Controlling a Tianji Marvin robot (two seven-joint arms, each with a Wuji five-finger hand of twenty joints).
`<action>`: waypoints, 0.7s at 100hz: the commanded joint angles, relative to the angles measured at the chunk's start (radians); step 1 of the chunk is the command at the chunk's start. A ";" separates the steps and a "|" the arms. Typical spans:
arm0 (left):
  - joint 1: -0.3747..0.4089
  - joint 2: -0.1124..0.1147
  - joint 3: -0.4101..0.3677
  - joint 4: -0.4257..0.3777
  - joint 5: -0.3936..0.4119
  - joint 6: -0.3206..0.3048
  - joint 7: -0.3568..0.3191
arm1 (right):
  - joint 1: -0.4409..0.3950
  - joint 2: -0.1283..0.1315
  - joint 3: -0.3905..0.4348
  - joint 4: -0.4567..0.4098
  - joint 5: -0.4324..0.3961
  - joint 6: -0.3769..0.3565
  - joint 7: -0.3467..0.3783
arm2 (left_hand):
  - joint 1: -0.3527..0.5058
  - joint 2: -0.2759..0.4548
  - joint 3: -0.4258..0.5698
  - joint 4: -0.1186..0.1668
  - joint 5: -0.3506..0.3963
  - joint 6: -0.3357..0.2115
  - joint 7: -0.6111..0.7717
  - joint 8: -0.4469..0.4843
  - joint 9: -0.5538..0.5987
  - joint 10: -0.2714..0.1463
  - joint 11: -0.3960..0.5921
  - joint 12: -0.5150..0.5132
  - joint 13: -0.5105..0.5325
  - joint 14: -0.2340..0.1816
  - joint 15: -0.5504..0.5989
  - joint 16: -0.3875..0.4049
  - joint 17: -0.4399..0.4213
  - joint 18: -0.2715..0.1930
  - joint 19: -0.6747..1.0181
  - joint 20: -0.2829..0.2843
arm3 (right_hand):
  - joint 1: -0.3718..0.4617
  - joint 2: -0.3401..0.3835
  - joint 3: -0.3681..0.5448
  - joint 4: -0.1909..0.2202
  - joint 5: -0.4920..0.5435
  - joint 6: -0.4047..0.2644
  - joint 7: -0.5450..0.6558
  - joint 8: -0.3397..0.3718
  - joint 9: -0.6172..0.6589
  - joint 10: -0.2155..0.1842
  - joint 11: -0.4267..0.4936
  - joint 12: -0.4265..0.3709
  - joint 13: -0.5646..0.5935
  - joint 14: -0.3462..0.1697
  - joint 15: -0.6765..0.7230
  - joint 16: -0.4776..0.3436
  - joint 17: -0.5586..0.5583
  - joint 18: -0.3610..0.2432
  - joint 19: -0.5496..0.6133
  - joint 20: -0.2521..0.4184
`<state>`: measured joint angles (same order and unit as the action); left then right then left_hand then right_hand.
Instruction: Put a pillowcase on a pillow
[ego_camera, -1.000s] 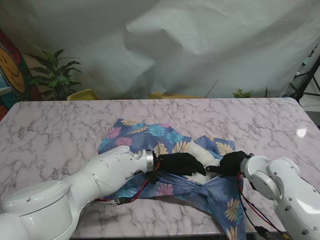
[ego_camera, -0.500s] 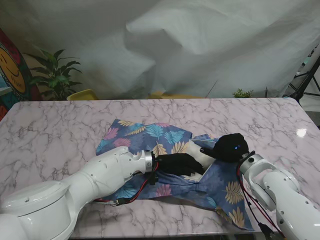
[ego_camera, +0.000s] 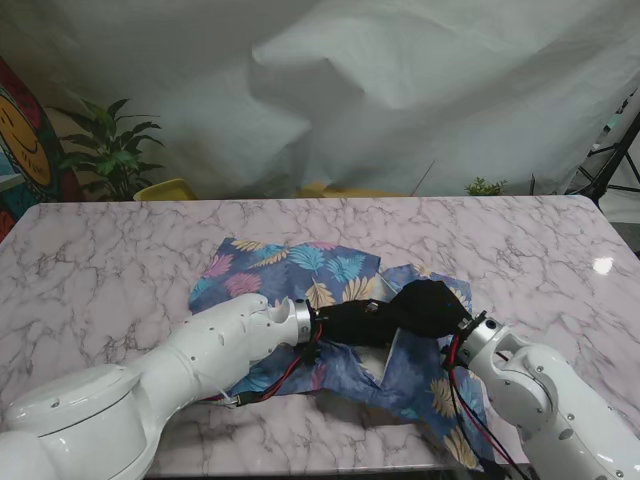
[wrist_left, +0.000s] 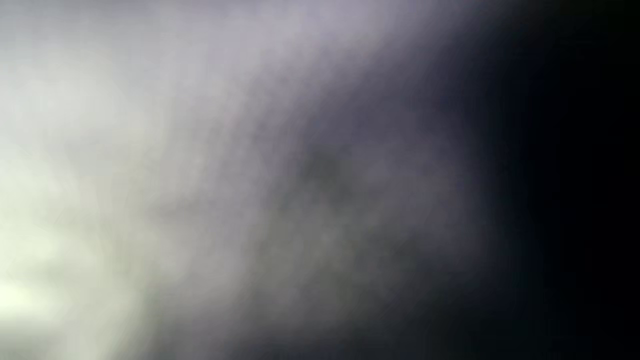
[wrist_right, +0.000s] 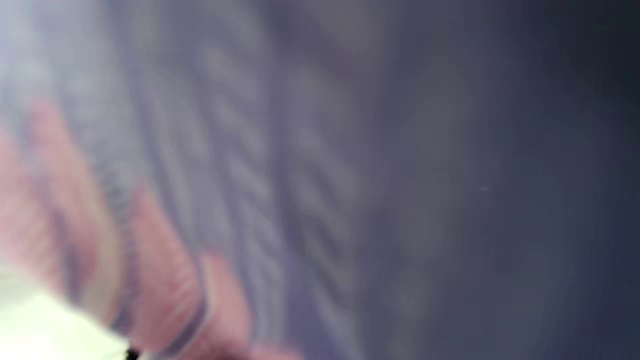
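Both black hands are over the middle of the cloth, nearer to me than the table's centre. The left hand (ego_camera: 350, 322) lies low with its fingers stretched out flat toward the right, resting on the white pillow (ego_camera: 372, 353) where it shows through the opening of the pillowcase (ego_camera: 300, 265); whether those fingers pinch anything I cannot tell. The right hand (ego_camera: 428, 305) is raised above it, overlapping its fingertips in the view, rounded into a dark curled mound above the blue fabric. It looks bunched on the pillowcase edge, but the grip itself is hidden, so I cannot say it holds the cloth.

The pillowcase is blue with pink, yellow and teal leaf prints. Its far part lies spread flat on the table, while the near part is rumpled, runs under both wrists and trails toward the table's near edge on the right. Only a small patch of pillow is bare, between the two hands.

Both wrist views are pure blur: pale grey haze on the left one, smeared blue and pink pattern on the right one, pressed close against fabric.

The table (ego_camera: 120, 250) is white marble with grey veins. Behind it hangs a crumpled white backdrop sheet (ego_camera: 400, 90), with a leafy potted plant (ego_camera: 112, 150) at the far left, a yellow object (ego_camera: 165, 189) beside it, and a black tripod leg (ego_camera: 615, 160) at the far right
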<state>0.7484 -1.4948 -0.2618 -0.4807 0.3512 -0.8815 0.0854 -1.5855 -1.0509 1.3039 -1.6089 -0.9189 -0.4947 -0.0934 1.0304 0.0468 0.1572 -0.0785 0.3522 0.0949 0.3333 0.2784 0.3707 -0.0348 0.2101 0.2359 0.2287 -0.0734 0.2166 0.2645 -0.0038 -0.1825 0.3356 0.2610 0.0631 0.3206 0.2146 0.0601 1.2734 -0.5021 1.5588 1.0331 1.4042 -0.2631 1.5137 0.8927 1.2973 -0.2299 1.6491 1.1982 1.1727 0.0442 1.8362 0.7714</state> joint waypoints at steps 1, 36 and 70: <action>0.002 0.016 -0.012 0.015 0.004 0.011 -0.024 | -0.001 -0.010 -0.017 -0.009 -0.027 -0.004 -0.013 | 0.049 0.008 -0.066 0.011 -0.041 0.019 -0.010 0.000 -0.051 0.061 0.012 0.020 -0.037 0.101 0.002 0.010 -0.004 0.015 -0.061 -0.015 | 0.004 0.000 0.023 0.013 0.056 -0.026 0.052 0.016 0.042 0.062 0.160 0.022 0.031 -0.150 0.118 0.026 0.033 -0.034 0.245 -0.010; 0.049 0.107 -0.140 -0.195 0.055 0.091 0.091 | 0.000 -0.005 -0.044 -0.023 -0.069 0.038 -0.006 | 0.081 -0.024 -0.098 0.020 0.073 -0.075 0.059 0.037 -0.027 0.059 0.035 0.033 -0.021 0.121 0.018 0.029 -0.010 0.109 -0.014 0.061 | 0.011 -0.003 0.027 0.006 0.057 -0.021 0.051 0.011 0.042 0.067 0.164 0.016 0.030 -0.149 0.121 0.020 0.032 -0.028 0.244 -0.017; 0.168 0.284 -0.348 -0.566 0.126 0.227 -0.001 | 0.005 -0.004 -0.021 -0.007 -0.054 0.110 0.030 | -0.127 -0.186 0.329 -0.002 0.191 -0.134 0.116 0.046 0.049 0.073 0.041 0.054 0.067 0.148 0.026 0.071 0.006 0.185 0.140 0.088 | 0.019 -0.011 0.030 0.007 0.057 -0.020 0.048 0.007 0.042 0.069 0.164 0.014 0.030 -0.151 0.121 0.020 0.033 -0.025 0.246 -0.021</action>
<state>0.9261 -1.2474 -0.6026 -1.0204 0.4796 -0.6619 0.1293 -1.5811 -1.0566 1.2740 -1.6323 -0.9800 -0.3962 -0.0676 0.9461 -0.1332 0.4067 -0.0727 0.5453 0.0025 0.4624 0.3346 0.4272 0.0437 0.2636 0.2861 0.2876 0.0582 0.2522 0.3306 0.0092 -0.0090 0.4507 0.3467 0.0632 0.3205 0.2147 0.0601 1.2734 -0.5020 1.5588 1.0331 1.4042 -0.2626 1.5149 0.8927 1.2971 -0.2300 1.6494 1.1982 1.1727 0.0467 1.8362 0.7591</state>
